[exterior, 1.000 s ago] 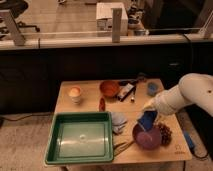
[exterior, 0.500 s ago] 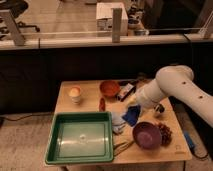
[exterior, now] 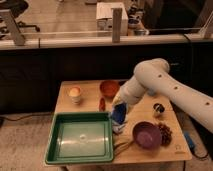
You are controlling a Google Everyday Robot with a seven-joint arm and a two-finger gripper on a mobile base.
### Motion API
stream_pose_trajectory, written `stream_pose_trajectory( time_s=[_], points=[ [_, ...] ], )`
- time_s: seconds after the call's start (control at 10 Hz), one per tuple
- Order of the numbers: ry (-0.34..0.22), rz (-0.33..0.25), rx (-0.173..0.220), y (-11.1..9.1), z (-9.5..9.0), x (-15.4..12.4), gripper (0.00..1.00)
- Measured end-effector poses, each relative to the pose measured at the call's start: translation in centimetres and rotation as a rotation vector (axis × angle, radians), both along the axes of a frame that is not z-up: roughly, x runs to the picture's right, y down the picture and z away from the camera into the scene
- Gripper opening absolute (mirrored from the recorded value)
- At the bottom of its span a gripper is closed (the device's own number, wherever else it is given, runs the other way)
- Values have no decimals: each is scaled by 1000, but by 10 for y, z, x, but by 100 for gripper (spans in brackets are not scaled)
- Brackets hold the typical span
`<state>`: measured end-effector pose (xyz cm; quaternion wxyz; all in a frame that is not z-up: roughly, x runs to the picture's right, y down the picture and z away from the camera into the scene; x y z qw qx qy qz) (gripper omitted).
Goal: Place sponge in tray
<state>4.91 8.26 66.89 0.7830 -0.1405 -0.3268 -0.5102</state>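
Observation:
The blue sponge [exterior: 119, 114] hangs in my gripper [exterior: 120, 106], just past the right rim of the green tray [exterior: 80, 116]. The gripper is shut on the sponge and holds it high above the wooden table [exterior: 87, 105]. The tray is empty and lies at the table's front left. My white arm [exterior: 160, 82] reaches in from the right.
A purple bowl [exterior: 146, 135] and dark grapes [exterior: 164, 132] sit to the right of the tray. An orange bowl [exterior: 109, 89] and a white cup [exterior: 75, 94] stand at the back. A pale crumpled item [exterior: 119, 127] lies under the sponge by the tray's edge.
The gripper has carried the blue sponge leftward from above the purple bowl to the tray's right edge. The arm has swung left with it.

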Motion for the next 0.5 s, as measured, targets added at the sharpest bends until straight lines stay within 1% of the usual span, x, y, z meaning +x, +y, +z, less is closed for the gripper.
stream_pose_trajectory(
  time_s=[0.2, 0.5],
  points=[
    [-12, -52, -16, 6, 6, -20, 0],
    [-17, -98, -44, 22, 18, -44, 0]
  ],
)
